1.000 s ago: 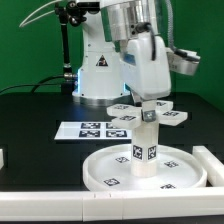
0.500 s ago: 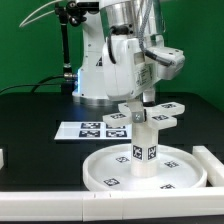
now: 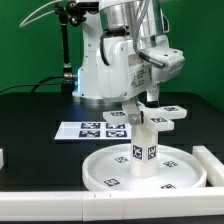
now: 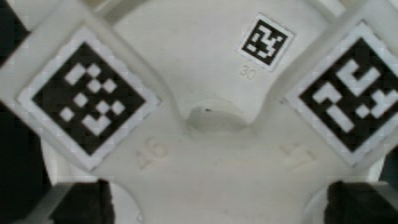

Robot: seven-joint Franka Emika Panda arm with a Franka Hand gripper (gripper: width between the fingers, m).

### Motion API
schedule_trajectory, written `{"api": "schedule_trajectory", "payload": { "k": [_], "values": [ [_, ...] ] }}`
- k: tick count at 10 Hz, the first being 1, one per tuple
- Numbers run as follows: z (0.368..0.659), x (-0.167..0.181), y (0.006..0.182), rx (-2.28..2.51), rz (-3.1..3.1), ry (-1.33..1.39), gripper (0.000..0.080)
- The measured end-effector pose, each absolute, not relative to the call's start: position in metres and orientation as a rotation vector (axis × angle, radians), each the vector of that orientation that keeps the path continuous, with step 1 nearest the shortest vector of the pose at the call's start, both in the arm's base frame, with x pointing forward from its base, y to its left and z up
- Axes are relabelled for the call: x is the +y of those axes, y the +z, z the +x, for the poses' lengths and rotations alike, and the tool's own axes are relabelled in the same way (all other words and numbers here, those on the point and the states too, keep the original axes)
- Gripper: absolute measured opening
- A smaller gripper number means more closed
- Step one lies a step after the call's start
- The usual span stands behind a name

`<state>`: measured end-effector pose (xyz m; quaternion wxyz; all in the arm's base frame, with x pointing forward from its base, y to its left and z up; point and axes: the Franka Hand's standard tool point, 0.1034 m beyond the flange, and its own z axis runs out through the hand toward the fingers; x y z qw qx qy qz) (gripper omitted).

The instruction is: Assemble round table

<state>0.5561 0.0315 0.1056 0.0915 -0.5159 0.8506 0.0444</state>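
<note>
The round table's large rimmed disc top (image 3: 105, 172) lies flat on the black table at the front. The short cylindrical leg (image 3: 143, 148) stands upright in its middle. The cross-shaped foot (image 3: 160, 113) sits on top of the leg, level, with markers on its arms. My gripper (image 3: 148, 101) comes straight down on the foot and is opening around it. In the wrist view the foot (image 4: 205, 95) fills the picture, and the dark fingers (image 4: 77, 205) stand at either side of it, around my gripper's middle (image 4: 217, 205).
The marker board (image 3: 92, 129) lies behind the disc at the exterior view's left. White edge bars lie at the right (image 3: 210, 162), the left (image 3: 3, 157) and along the front (image 3: 60, 198). The robot base (image 3: 100, 70) stands at the back.
My gripper has turned about the leg's axis with the foot in it. The foot's arms now point in other directions. The disc and the leg stay in place.
</note>
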Motion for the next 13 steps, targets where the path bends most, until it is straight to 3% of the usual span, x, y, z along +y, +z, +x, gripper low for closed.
{"api": "schedule_trajectory", "payload": {
  "k": [3,7,13],
  "values": [
    [0.56,0.036,0.127,2.451,-1.598,0.136,0.0647],
    [0.558,0.037,0.122,2.31,-1.808,0.118,0.0649],
    [0.561,0.037,0.122,1.628,-2.442,0.121,0.0649]
  ]
}}
